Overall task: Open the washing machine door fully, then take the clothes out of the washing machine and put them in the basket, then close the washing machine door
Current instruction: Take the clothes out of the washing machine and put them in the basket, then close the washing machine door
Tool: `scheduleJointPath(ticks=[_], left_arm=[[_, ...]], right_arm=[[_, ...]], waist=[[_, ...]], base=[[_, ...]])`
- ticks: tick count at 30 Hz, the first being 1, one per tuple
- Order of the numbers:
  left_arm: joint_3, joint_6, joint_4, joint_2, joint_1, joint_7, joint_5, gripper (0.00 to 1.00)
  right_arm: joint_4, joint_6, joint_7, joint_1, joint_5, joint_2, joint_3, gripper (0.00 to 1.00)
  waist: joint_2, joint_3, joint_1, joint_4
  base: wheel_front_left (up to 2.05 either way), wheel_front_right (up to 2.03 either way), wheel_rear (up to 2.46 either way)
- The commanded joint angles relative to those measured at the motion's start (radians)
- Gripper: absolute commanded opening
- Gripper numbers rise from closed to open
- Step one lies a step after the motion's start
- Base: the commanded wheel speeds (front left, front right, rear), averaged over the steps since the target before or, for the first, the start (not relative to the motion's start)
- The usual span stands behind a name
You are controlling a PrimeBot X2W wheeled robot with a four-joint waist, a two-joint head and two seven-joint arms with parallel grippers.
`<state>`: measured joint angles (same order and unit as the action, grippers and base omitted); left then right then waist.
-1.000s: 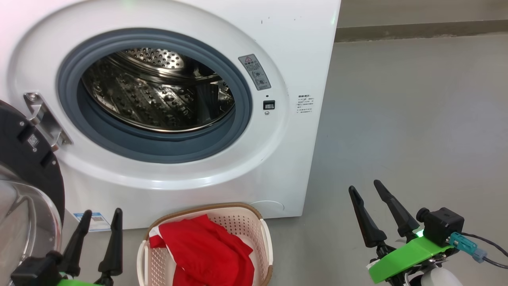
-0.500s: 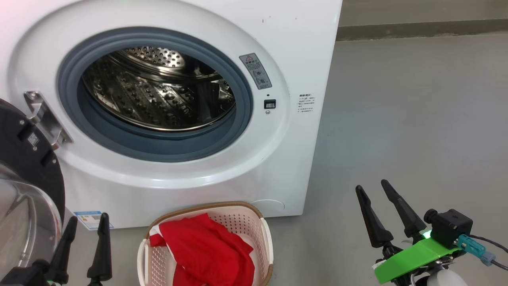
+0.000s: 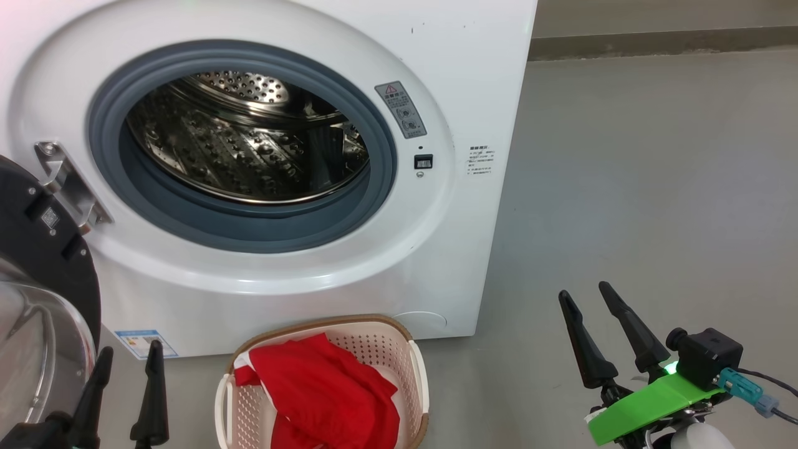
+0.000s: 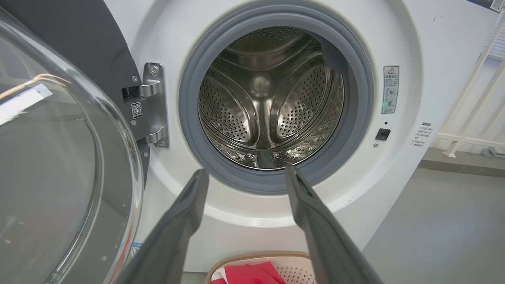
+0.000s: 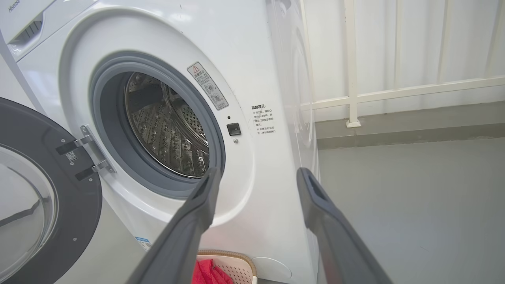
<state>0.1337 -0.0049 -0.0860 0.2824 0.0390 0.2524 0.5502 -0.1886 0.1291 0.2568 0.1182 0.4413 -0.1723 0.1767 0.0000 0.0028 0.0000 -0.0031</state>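
Left end effector (image 3: 130,349), wide open and empty, sits between door (image 3: 37,262) and basket (image 3: 399,368) holding red clothes (image 3: 324,386); right end effector (image 3: 584,291), equally open and empty, stands well apart.

Washing machine door (image 3: 43,249) stands open; red clothes (image 3: 324,386) lie in the basket (image 3: 389,358).

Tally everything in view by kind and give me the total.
washing machine: 1
washing machine door: 1
basket: 1
heap of red clothes: 1
pincers: 2 (left pincer, right pincer)
Total: 6
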Motion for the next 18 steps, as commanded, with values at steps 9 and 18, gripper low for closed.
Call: scheduleJointPath(ticks=[9,18], left_arm=[[-0.050,-0.017,0.006,0.016,-0.039,0.009,-0.014,1.00],[-0.060,-0.024,0.000,0.007,-0.042,0.009,-0.022,1.00]], right_arm=[[0.025,0.002,0.005,0.015,-0.001,-0.004,0.014,1.00],[0.024,0.002,0.005,0.018,0.000,-0.006,0.014,1.00]], waist=[[0.0000,0.004,0.0000,0.001],[0.0000,0.004,0.0000,0.002]], base=[[0.00,0.00,0.00],[0.00,0.00,0.00]])
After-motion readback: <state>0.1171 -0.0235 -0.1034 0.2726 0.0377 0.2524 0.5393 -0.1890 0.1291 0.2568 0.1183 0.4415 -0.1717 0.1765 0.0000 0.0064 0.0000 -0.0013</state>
